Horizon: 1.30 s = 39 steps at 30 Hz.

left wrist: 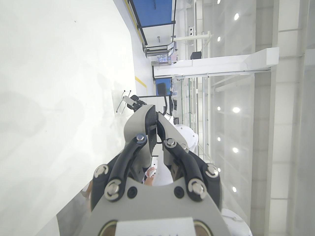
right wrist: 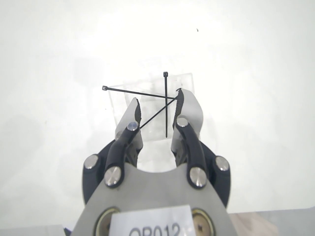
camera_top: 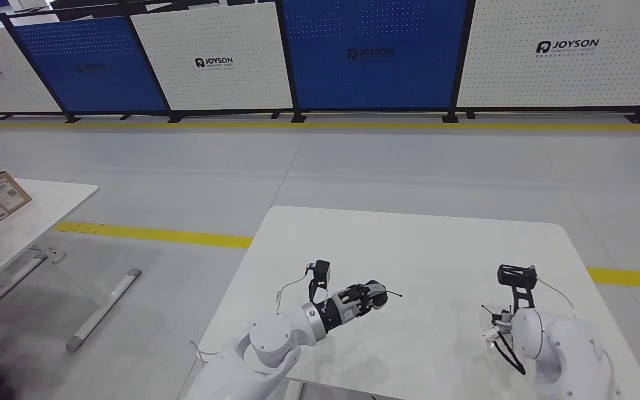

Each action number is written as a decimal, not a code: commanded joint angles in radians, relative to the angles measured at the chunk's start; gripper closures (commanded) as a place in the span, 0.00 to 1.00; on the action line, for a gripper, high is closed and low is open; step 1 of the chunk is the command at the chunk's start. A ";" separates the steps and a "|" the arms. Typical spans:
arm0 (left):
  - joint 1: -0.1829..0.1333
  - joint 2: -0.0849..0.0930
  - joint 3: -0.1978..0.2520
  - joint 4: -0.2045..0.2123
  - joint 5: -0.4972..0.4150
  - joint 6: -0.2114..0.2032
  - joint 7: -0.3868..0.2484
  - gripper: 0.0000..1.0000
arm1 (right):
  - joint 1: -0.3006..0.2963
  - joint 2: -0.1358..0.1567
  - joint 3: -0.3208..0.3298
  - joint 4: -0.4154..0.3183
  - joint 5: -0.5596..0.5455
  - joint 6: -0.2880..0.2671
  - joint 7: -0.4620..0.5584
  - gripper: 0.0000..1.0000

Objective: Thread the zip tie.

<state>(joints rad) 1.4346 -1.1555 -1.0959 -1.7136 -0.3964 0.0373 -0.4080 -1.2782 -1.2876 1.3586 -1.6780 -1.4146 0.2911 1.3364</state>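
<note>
Left gripper [left wrist: 154,114] is over the near-left part of the white table [camera_top: 420,240], pincer closed. A thin black strip [camera_top: 393,294] pokes out past the tips toward the right arm. I read it as a zip tie pinched between the pads, but can't confirm which end.

Right gripper [right wrist: 158,95] is at the near-right of the table, pincer apart and holding nothing. It straddles a small clear plastic block [right wrist: 147,85] with black nylon zip ties in it:
- upright black tie [right wrist: 165,104], square head on top, between the open fingers
- slanted black tie [right wrist: 133,92], head out past the block, strap running across to touch the ribbed pad of one finger [right wrist: 179,104]
- a third black strand [right wrist: 155,114] runs from that pad down toward the other finger. I can't tell if it's a separate tie or the slanted one bent back.

Handling, my read:
- Nearly weightless, so no load problem. The trouble is how thin it is.
- The strap is springy along its length: it bends easily, then flicks back. A long free tail will wander.
- Smooth nylon may slip or twist in the pads, and the ribbing should help.
- Not fragile, though a hard pinch could kink it.

Where I'd grip:
- Head side: on the strap just below the head, slot left clear and facing the other arm.
- Tail side: close to the tip, leaving only a short stub so it stays straight going in.
- Flat faces against the pads, not edge-on.
</note>
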 commanded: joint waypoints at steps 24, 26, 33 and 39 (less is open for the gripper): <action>0.000 0.000 0.000 0.000 0.000 0.000 0.000 1.00 | 0.036 -0.012 -0.003 0.053 -0.025 0.008 0.030 0.96; 0.000 0.000 0.000 0.000 0.000 0.000 0.000 1.00 | 0.038 -0.013 -0.003 0.058 -0.024 0.007 0.030 1.00; 0.000 0.000 0.000 0.000 0.000 0.000 0.000 1.00 | 0.035 -0.015 0.000 0.053 -0.027 0.004 0.031 1.00; 0.000 0.000 0.000 0.000 0.000 0.000 0.000 1.00 | 0.003 -0.015 0.014 0.009 -0.019 -0.004 0.015 1.00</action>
<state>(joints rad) 1.4346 -1.1555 -1.0959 -1.7136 -0.3964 0.0373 -0.4080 -1.2677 -1.3030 1.3694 -1.6591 -1.4347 0.2890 1.3523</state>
